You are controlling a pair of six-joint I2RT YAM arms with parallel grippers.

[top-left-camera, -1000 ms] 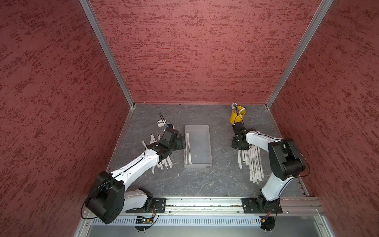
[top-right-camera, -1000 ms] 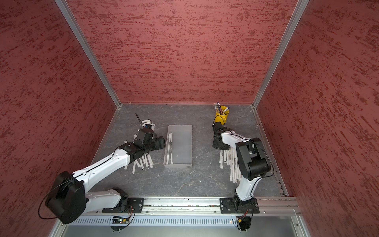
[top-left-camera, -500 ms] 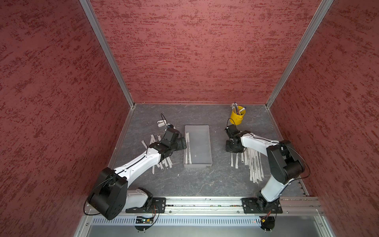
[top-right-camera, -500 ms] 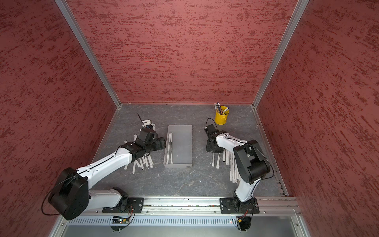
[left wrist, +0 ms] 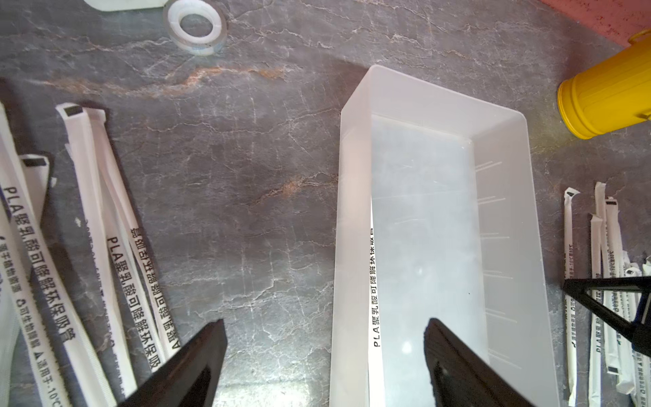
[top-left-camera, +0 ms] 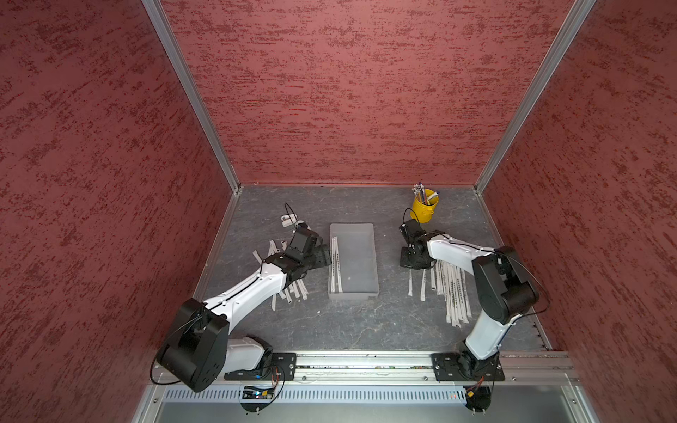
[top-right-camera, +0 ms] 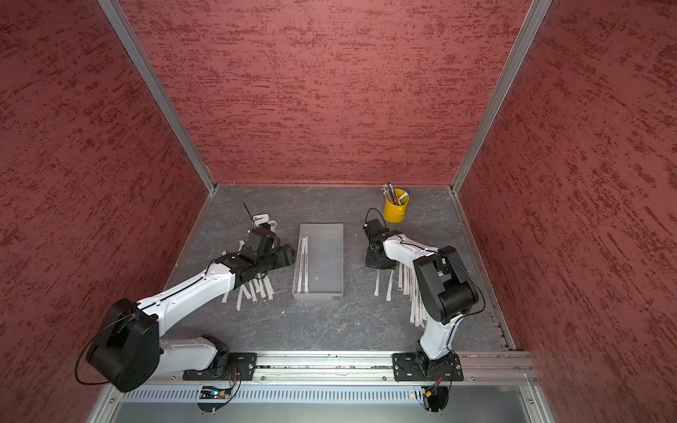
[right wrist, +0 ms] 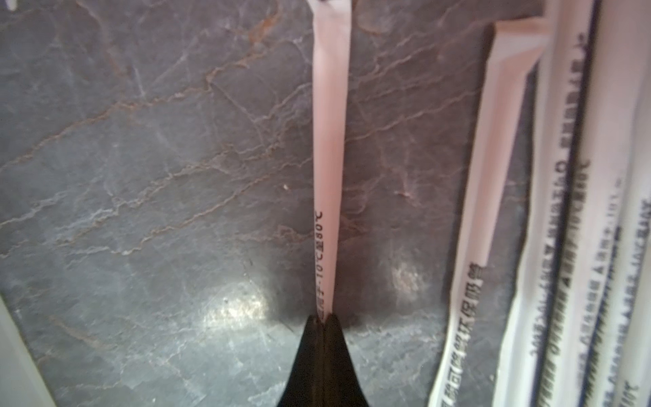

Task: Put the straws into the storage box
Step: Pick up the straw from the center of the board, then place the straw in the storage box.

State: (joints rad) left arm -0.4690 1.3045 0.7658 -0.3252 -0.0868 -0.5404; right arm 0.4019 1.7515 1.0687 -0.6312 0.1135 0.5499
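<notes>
The right gripper [right wrist: 323, 318] has slid from the loose straws [top-left-camera: 454, 289] toward the storage box [top-left-camera: 358, 252], clenched on one flat paper-wrapped straw [right wrist: 329, 141]. The left gripper [left wrist: 326, 322] gapes astride the box's translucent plastic wall; a wrapper inside reads "PLA".

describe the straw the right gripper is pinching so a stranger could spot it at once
From the shallow translucent whitish plastic storage box mid-table, look to the side with the yellow bucket-shaped cup, where white paper-wrapped printed straws lie in a fan. It is the straw nearest the box, apart from the fan, the only one whose middle is pinched in the shut black right gripper.
</notes>
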